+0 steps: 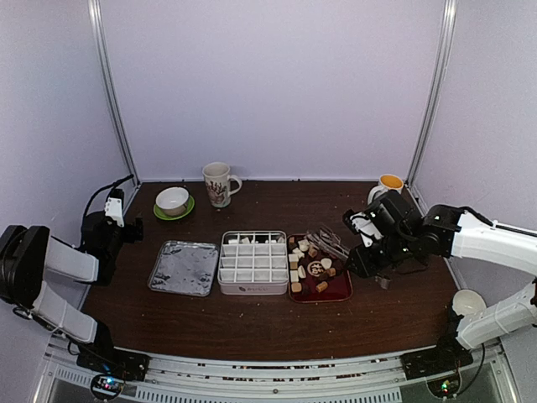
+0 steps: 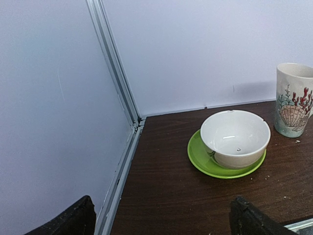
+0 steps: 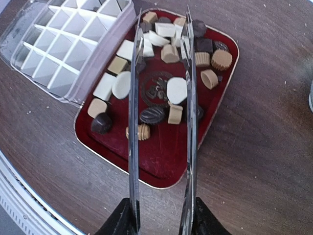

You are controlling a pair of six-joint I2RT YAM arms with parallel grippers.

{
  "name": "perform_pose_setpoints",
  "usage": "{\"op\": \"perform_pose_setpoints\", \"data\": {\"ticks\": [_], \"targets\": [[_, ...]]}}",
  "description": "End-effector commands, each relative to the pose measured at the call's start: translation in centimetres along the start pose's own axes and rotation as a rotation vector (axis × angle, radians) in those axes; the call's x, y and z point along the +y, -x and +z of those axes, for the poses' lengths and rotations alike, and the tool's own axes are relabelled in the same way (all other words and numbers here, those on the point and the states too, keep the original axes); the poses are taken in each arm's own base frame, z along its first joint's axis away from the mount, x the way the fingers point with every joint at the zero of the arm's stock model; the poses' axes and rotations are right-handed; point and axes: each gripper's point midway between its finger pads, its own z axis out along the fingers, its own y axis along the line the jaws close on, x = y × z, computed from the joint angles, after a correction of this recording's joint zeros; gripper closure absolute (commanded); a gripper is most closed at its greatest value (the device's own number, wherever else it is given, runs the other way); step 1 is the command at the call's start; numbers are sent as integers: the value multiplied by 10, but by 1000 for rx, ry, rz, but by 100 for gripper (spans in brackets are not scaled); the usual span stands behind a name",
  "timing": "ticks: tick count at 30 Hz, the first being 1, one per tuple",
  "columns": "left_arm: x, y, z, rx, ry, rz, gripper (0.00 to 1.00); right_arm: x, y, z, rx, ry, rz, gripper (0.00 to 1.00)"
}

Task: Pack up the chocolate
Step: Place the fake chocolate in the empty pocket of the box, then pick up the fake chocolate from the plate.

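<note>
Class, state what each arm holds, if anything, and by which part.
The right gripper holds the metal tongs by their handle end; the left gripper holds nothing.

Twin arms wear white shells over black joints. The left arm [image 1: 50, 269] has a bulky black housing at its shoulder and a thin black cable arcing off the wrist. The right arm [image 1: 495, 239] carries a black cable beside its slim white forearm. The left gripper [image 2: 164, 223] and right gripper [image 3: 161, 221] have matte black fingers [image 2: 73, 218].
</note>
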Motion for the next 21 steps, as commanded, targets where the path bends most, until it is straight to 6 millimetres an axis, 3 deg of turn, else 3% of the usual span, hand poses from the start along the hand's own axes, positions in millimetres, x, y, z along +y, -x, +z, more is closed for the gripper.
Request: {"op": "perform_pose_setpoints", "data": {"ticks": [1,7,21], "targets": [[3,8,0,-38,6,-13,2,-18,-21,-1,64,-74,38,60],[3,8,0,-39,4,-13,2,-19,-37,10,157,-71,51,56],[3,8,0,-40,5,-14,2,-15,-43,33,225,-72,95,61]]}}
